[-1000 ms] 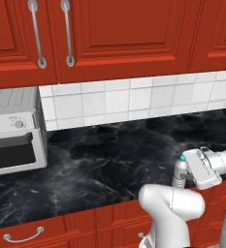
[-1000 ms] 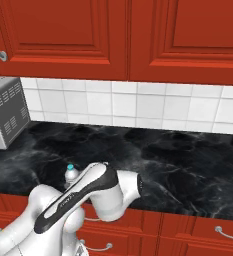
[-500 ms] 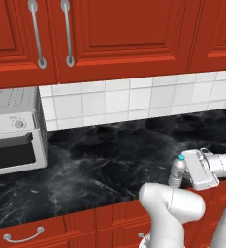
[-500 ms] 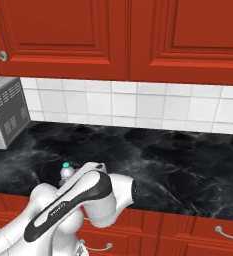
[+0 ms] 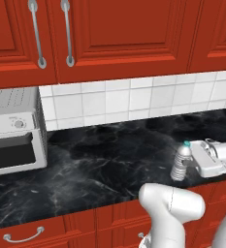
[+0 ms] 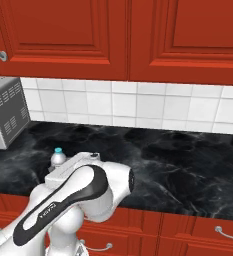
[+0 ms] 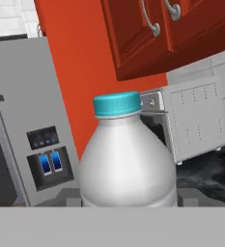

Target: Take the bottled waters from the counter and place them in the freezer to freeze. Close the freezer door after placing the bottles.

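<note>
Gripping a bottle (image 5: 181, 164), the gripper (image 5: 198, 160) has its jaws held wide apart by the body, w/ the hand coming in from the side; bottle stays upright, lifted over the front part of the counter (image 5: 104, 164). Whether the base touches the marble, can't tell. Contents of the bottle can't be made out: the body looks pale and cloudy, teal cap (image 7: 116, 104) on, no label legible.

In the hand view the bottle (image 7: 127, 164) sits right at the gripper, centred, cap closed. In the right base view the cap and shoulder (image 6: 58, 157) poke out just behind the arm's white link.

Past the bottle, seen along the gripper: a grey fridge panel (image 7: 36, 125) w/ a dark dispenser (image 7: 47, 159) low on it, off to one side; a red panel next; then the toaster oven (image 7: 191, 120) on the other side, door shut, inside not visible.

In the left base view the oven (image 5: 15, 133) stands well apart from the gripper, at the far end of the counter. Behind the counter: white tile backsplash (image 5: 134, 99), then red upper cabinets (image 5: 109, 34) w/ silver handles, doors closed.
</note>
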Robot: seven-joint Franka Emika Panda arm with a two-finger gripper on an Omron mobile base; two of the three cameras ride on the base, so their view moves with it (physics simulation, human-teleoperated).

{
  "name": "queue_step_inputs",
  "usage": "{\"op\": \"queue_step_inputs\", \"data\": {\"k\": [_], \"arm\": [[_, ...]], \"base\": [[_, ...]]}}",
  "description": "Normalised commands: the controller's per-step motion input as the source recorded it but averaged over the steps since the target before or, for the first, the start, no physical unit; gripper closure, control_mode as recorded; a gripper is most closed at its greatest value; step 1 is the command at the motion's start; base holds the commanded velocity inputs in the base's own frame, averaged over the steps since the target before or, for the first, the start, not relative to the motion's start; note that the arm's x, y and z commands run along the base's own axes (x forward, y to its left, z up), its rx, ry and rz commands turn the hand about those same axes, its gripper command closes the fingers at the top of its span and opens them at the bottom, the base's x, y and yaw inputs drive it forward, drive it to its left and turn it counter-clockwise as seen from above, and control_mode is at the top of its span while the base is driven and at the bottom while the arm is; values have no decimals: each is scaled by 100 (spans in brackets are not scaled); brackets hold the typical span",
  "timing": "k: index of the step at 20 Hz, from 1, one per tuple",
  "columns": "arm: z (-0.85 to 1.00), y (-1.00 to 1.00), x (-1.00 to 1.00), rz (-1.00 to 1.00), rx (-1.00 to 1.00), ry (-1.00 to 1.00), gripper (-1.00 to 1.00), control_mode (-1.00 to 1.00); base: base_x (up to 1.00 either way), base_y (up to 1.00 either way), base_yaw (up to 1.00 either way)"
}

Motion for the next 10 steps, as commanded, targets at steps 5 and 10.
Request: {"op": "queue_step_inputs", "data": {"k": [5,10], "arm": [[16,28,-88,2,0,6,100,-100],[53,0,-22,5,-1,-6,100,-100]], "base": [[0,0,0],[0,0,0]]}}
